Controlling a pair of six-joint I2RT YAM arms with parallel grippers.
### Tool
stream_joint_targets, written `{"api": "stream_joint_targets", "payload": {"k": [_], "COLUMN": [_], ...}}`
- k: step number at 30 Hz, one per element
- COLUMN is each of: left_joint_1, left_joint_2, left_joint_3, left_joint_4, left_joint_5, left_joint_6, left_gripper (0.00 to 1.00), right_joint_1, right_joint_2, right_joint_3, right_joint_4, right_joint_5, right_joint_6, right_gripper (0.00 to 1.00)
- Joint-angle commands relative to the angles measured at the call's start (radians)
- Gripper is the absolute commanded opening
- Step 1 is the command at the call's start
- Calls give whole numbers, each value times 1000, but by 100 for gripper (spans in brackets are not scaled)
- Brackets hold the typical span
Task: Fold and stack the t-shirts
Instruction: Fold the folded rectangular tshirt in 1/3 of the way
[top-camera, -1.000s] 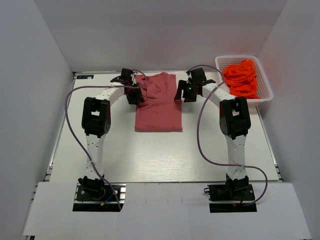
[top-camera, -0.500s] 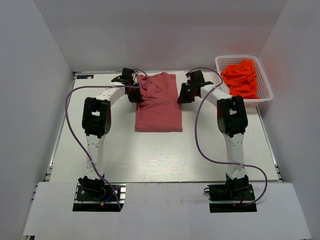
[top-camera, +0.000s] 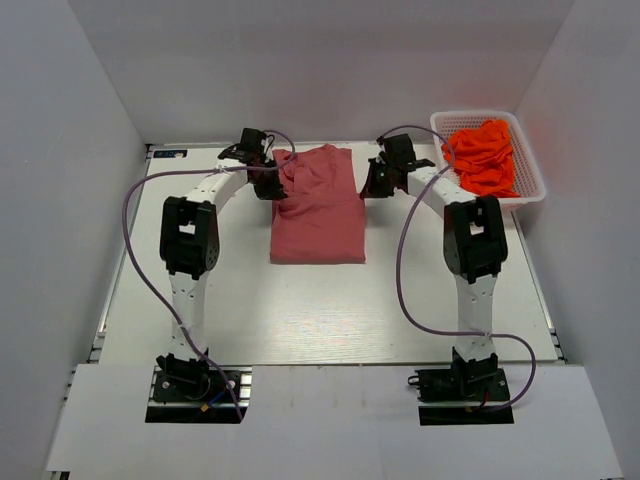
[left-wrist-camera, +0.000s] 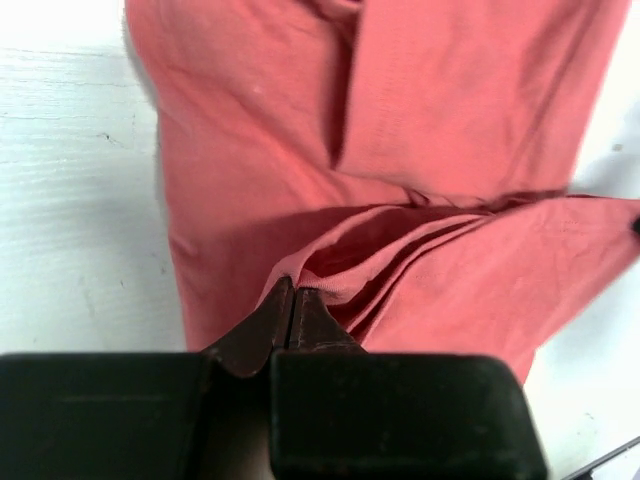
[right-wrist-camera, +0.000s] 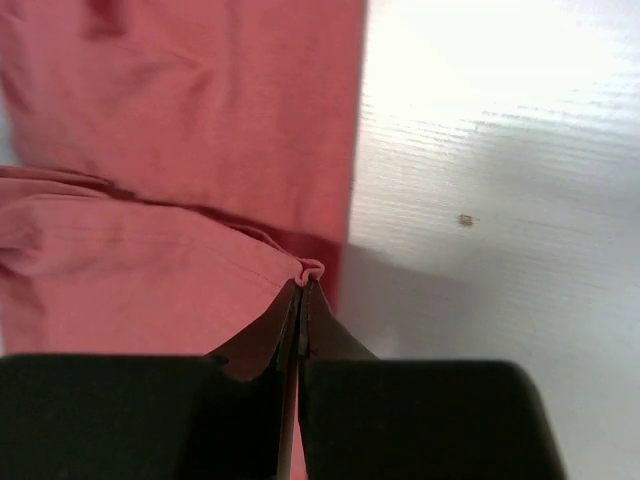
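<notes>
Left fingers (left-wrist-camera: 255, 338) and right fingers (right-wrist-camera: 258, 345) are both clamped on cloth, each pinching a side edge of the red tee (top-camera: 318, 215) I see on the bench (top-camera: 300, 310) — orange tees (top-camera: 482, 155) heaped in the basket (top-camera: 531, 172), far right.

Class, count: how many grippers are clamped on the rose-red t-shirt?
2: the left gripper pinches the t-shirt's left edge, the right gripper its right edge, both about midway along it.

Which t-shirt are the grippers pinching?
The rose-red t-shirt lying on the table; the left gripper and right gripper each pinch its cloth. The orange t-shirts sit bunched in the white basket.
</notes>
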Motion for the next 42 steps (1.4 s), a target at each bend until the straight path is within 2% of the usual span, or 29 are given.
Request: {"api": "stream_joint_targets", "payload": {"k": [1,12,17,20,30,33,35,36,37,38,39,42], "left_joint_1": [-4,17,26,36,63,63,63,72,72,72,72,82], "left_joint_2": [-124,-184,-152,-152,-22,17,41,50,50,23,5,-111], "left_joint_3": [22,-79,-58,-87,-32,8,75,91,105,105,105,38], "left_joint_4": [-13,28,-4,34,39,36,-18,-33,-46,-46,-58,-58], "left_joint_5": [-11,-49,-123,-123,-63,-42,-41,-41,-41,-41,-52,-61], "left_joint_6": [7,7,7,7,-11,-11,-11,-11,-11,-11,-11,-11], "left_gripper": [0,0,0,0,0,17,32,57,64,79,100,100], "right_joint_1": [2,2,5,5,2,0,-7,-3,0,2,3,0], "right_joint_2": [-115,-76,-13,24,147,168,173,173,171,161,133,11], "right_joint_3": [-11,40,115,144,241,261,285,299,336,345,347,215], "right_joint_4": [22,45,35,28,-2,7,4,-26,-47,-76,-85,-55], "right_joint_5": [18,-36,-65,-73,-73,-41,-45,-44,-35,-10,-4,4], "right_joint_6": [-11,-24,-28,-24,-21,-16,-5,-20,-31,-49,-59,-62], "right_gripper": [0,0,0,0,0,20,63,90,91,91,91,91]}}
